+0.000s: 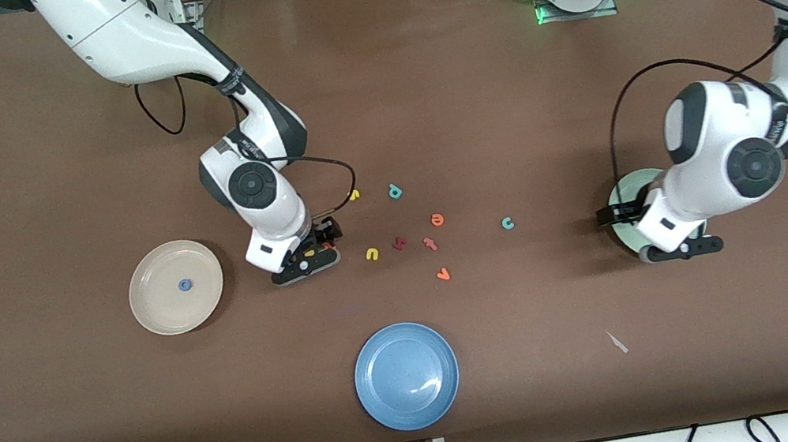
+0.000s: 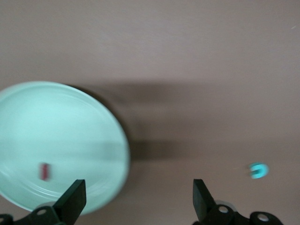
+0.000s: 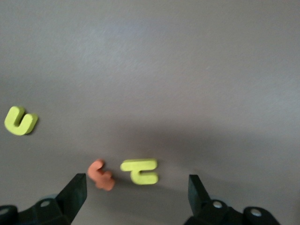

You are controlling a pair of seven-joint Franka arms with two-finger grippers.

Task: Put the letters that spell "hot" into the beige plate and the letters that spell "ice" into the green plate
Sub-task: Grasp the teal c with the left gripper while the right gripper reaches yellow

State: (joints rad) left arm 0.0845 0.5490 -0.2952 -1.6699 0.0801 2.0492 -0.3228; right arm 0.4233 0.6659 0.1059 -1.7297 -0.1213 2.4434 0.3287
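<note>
The beige plate (image 1: 166, 315) holds the blue "o" (image 1: 185, 285). My right gripper (image 1: 305, 264) (image 3: 137, 197) hangs open low over the yellow "h" (image 1: 309, 253) (image 3: 139, 170), which lies between its fingers beside a small orange letter (image 3: 101, 175). The green plate (image 1: 628, 191) (image 2: 61, 126), mostly hidden under the left arm, holds the dark red "i" (image 2: 44, 171). My left gripper (image 1: 683, 250) (image 2: 138, 201) stands open and empty over that plate's rim. The teal "c" (image 1: 507, 223) (image 2: 258, 170) and orange "e" (image 1: 437, 220) lie on the table between the arms.
Loose letters lie mid-table: yellow "u" (image 1: 372, 254) (image 3: 20, 121), yellow "s" (image 1: 354, 195), teal "b" (image 1: 395, 190), a dark red angular letter (image 1: 399, 243), a salmon one (image 1: 430, 244), an orange one (image 1: 443, 273). A blue plate (image 1: 406, 376) sits nearest the camera.
</note>
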